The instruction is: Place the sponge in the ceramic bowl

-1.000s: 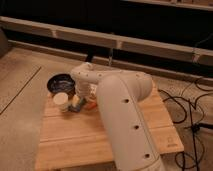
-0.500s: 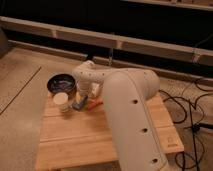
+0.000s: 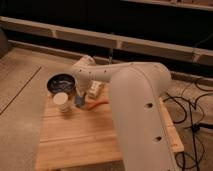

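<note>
Ceramic bowl [image 3: 60,83] sits at the tabletop's [image 3: 85,140] far-left corner, with a white cup [image 3: 62,102] right in front of it. Just right of the cup, the tool [image 3: 80,98] is raised off the table pinching the sponge [image 3: 80,103], orange strip [image 3: 98,103] and white box [image 3: 96,89] beside it.

White cup [image 3: 63,101] and white box [image 3: 95,89] flank jaws closed on sponge [image 3: 80,103], ceramic bowl [image 3: 61,83] just behind, front tabletop [image 3: 75,140] free

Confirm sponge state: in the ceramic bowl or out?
Out. The sponge is above the table beside the white cup, outside the ceramic bowl, with the hand shut on it.
</note>
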`<state>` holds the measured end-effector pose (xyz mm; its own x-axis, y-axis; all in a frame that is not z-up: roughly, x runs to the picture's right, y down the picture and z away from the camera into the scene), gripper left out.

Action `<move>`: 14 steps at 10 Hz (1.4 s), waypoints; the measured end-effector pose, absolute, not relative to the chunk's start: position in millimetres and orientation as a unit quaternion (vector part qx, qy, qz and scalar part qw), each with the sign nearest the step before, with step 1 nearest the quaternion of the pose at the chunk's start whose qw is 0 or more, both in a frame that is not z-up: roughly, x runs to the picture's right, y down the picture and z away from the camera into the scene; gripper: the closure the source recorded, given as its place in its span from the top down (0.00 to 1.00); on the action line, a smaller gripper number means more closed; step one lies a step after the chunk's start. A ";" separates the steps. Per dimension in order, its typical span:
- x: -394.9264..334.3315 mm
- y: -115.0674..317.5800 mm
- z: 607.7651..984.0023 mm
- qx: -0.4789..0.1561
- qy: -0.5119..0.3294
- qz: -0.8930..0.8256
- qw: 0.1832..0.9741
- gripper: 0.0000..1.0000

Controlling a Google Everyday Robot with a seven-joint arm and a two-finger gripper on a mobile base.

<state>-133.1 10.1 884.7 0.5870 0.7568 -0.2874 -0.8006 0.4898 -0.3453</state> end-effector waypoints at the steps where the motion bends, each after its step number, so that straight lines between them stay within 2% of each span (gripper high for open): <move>1: -135.6 -0.1 876.6 -0.217 0.040 0.453 0.864 0.00; 7: -133.9 -4.9 874.5 -0.211 0.042 0.453 0.865 0.00; 10: -123.2 -52.5 880.4 -0.169 0.057 0.432 0.884 0.00; 14: -156.3 -113.0 894.9 -0.133 0.042 0.368 0.919 0.00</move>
<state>-156.3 -113.0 894.9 0.7250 0.6662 -0.1748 -0.6884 0.6934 -0.2129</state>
